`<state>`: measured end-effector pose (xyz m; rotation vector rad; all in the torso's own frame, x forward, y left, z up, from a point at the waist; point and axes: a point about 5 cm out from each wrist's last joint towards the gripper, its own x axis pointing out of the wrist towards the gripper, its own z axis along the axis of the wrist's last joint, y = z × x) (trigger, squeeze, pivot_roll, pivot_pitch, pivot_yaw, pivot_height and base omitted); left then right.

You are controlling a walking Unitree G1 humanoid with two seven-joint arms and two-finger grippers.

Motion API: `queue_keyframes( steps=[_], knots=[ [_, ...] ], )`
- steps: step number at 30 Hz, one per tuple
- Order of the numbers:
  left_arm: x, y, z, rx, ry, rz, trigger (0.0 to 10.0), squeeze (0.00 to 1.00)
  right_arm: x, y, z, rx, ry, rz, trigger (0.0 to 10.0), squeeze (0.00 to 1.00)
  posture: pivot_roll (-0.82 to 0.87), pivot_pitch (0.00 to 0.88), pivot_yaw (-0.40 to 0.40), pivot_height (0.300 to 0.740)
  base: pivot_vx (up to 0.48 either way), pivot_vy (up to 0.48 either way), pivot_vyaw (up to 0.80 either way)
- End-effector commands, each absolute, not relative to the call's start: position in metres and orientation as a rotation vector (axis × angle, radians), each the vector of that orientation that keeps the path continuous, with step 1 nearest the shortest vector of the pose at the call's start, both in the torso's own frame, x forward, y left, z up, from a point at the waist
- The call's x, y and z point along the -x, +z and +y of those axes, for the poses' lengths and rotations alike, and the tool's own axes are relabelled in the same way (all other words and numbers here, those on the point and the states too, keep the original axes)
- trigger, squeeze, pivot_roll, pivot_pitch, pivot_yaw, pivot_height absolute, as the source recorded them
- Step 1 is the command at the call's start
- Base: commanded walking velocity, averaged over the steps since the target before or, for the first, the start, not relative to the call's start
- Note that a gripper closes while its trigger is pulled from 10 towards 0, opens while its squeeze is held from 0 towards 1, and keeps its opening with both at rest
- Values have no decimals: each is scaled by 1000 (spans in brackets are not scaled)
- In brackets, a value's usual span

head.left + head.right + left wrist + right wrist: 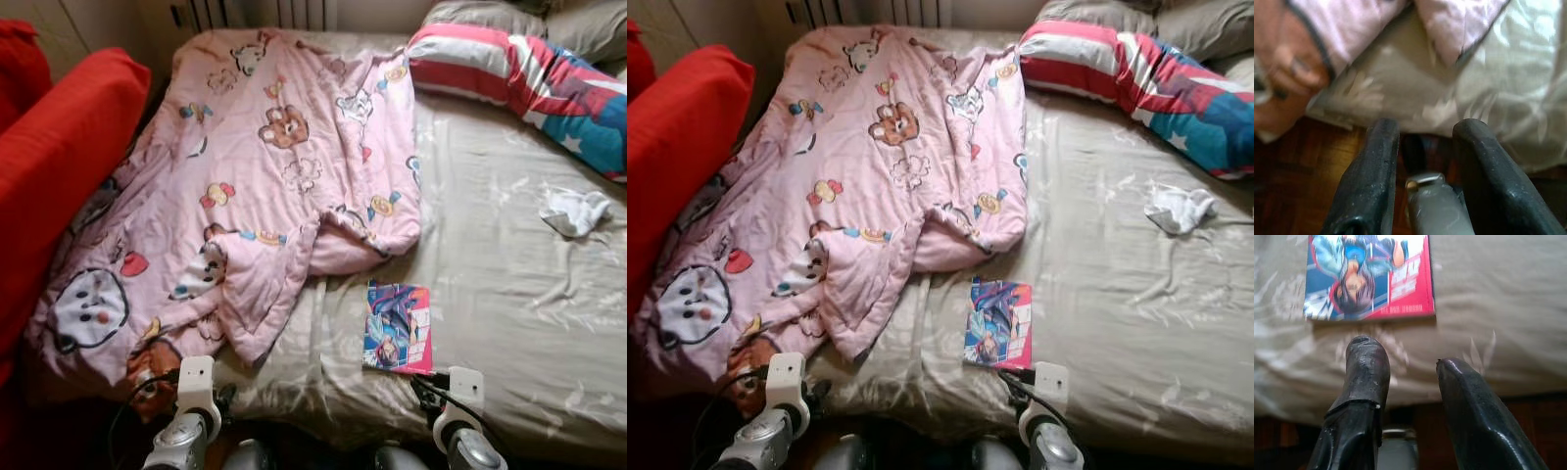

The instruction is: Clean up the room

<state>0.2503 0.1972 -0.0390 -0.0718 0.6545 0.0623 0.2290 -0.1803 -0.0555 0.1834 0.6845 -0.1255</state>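
Bed with a beige satin sheet (509, 294) is faced from its foot edge; nothing is gripped yet, so the step in hand is judged to be the approach before a first pick. A crumpled pink quilted blanket with cartoon-animal print (265, 166) is spread over the robot's-left half of the bed, its lower corner hanging over the edge near the floor. A thin comic book with a red-and-blue glossy cover (397, 328) is lying flat on the sheet, just beside the blanket's folded hem and close to the near edge. A small crumpled white cloth (575, 211) is seen well apart, toward the far right, below a red, white and blue striped pillow (519, 83). A red upholstered seat (54, 157) is pressed against the bed's left side. The right gripper (1410, 369) is held at the mattress edge with its fingers parted and empty, the comic book straight ahead of them and not touched. The left gripper (1425, 132) is likewise parted and empty, pointed at the sheet edge below the blanket corner, above dark wooden parquet floor (1298, 166). Next move is judged to call for the right gripper to be advanced over the sheet to the book; a flat cover on slippery fabric is likely to be hard to pinch.
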Motion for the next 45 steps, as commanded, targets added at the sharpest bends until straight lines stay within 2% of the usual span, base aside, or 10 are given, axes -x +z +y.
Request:
queue_keyframes(
  steps=[1,10,25,33,45],
  knots=[
    [-240,-46,199,89,76,693,10000,0,-220,-62,-179,-186,-126,725,10000,0,-60,213,26,740,-266,0,0],
    [-246,-42,197,83,76,668,10000,0,-220,-62,-179,-186,-126,724,10000,0,-59,213,25,740,-30,0,0],
    [-287,-5,196,121,53,447,10000,0,-243,-45,-180,-197,-133,611,10000,0,-55,198,24,740,0,0,0],
    [-282,-9,194,110,50,462,10000,0,-242,-46,-179,-199,-134,627,10000,0,-60,193,23,740,0,0,0],
    [-284,-7,192,111,49,450,10000,0,-242,-46,-180,-195,-134,613,10000,0,-59,202,21,740,263,0,-128]
  ],
)
